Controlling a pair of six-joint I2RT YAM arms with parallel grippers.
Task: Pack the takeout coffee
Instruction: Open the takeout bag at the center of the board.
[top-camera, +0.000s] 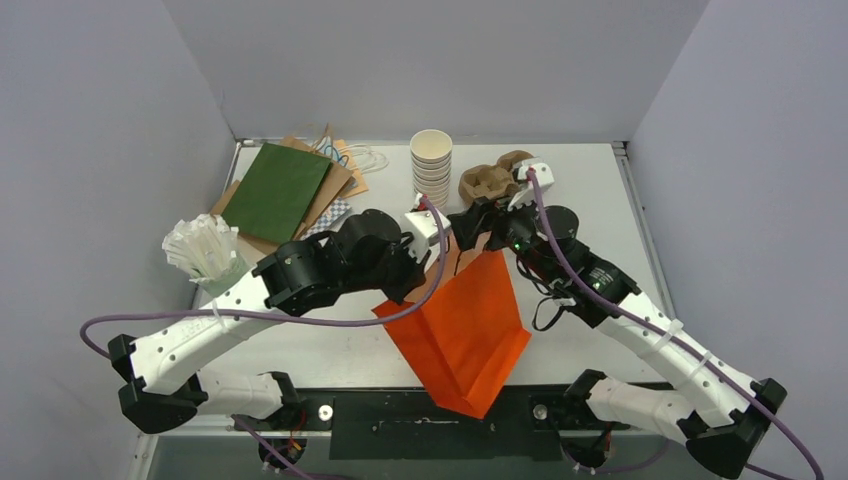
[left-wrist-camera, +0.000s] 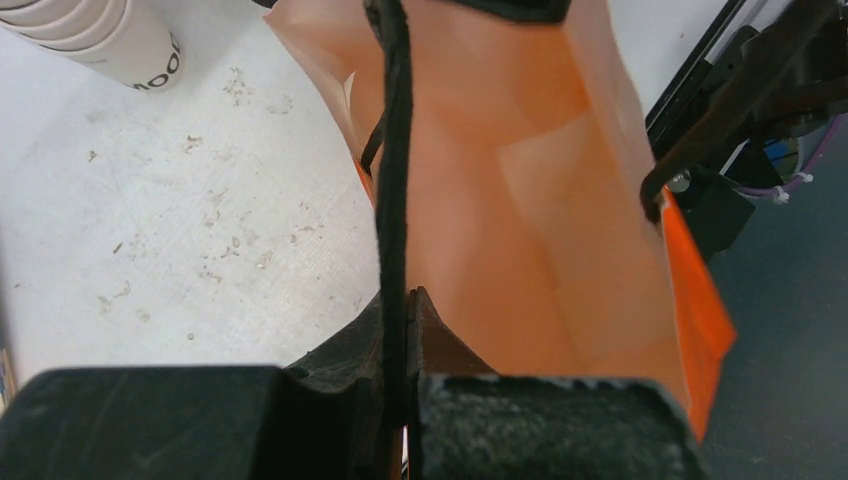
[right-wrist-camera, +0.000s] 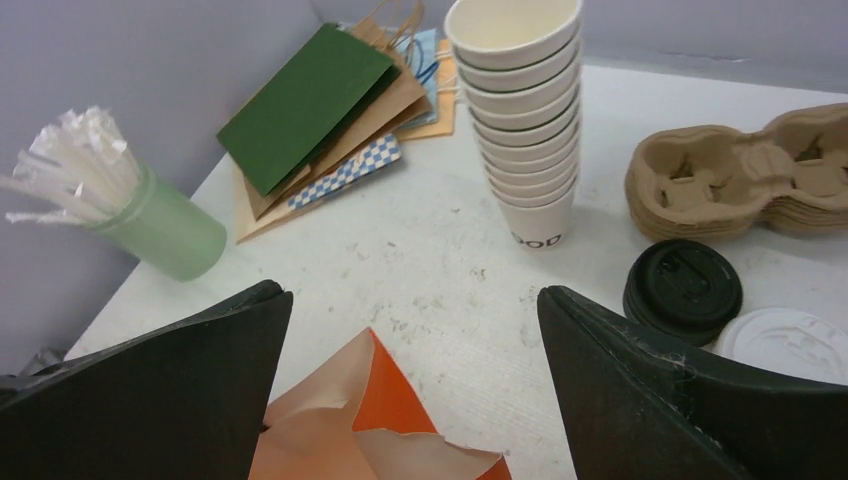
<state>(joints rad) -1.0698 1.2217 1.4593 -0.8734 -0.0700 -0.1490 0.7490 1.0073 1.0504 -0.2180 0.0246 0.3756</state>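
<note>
While the orange bag (top-camera: 465, 330) is held up in the air: its mouth is gaping.
Left fingers (left-wrist-camera: 445, 350): pinching its black handle (left-wrist-camera: 392, 150).
Right fingers (right-wrist-camera: 200, 380): hovering, spread wide, over it.
Takeout coffee: cannot tell where.

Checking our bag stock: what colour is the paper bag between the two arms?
Orange bag, paler peach inside; the top external view shows it best.

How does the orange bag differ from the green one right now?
The orange bag is spread open in mid-air; the green bag lies folded flat on a pile of bags at the far left corner. The left gripper is shut on the orange bag's black handle; nothing touches the green bag. Both look like paper carrier bags.
</note>
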